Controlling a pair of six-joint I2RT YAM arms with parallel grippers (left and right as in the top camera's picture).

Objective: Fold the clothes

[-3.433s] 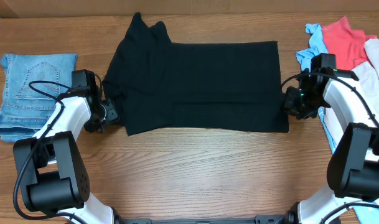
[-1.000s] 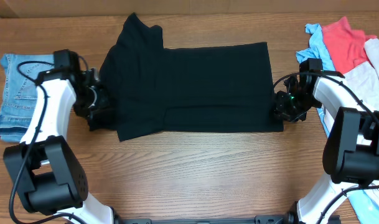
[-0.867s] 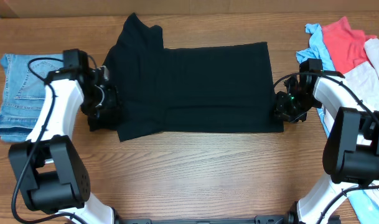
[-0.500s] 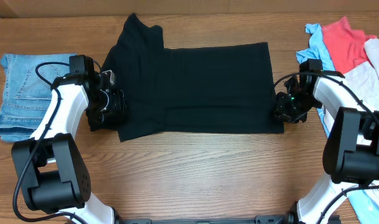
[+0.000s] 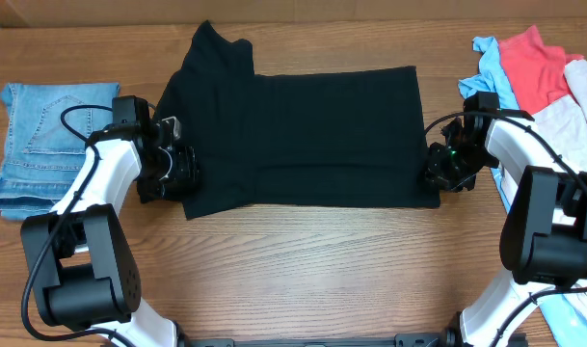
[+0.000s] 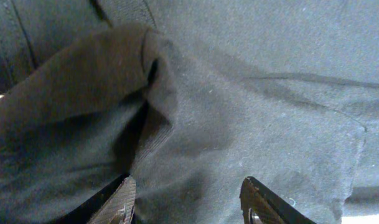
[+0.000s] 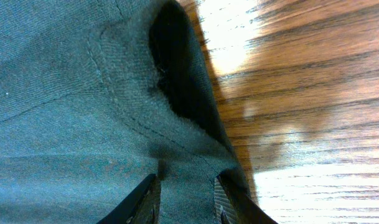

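While jeans (image 5: 42, 135) and heaped garments (image 5: 548, 72) flank it, black T-shirt (image 5: 303, 135), hem at part-open right jaws (left jaws agape).

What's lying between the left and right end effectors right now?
Only the black T-shirt, stretching from the left end effector to the right end effector with nothing on it; the overhead view shows this.

A black T-shirt (image 5: 303, 130) lies spread on the table (image 5: 303, 275), jeans (image 5: 42, 140) beside
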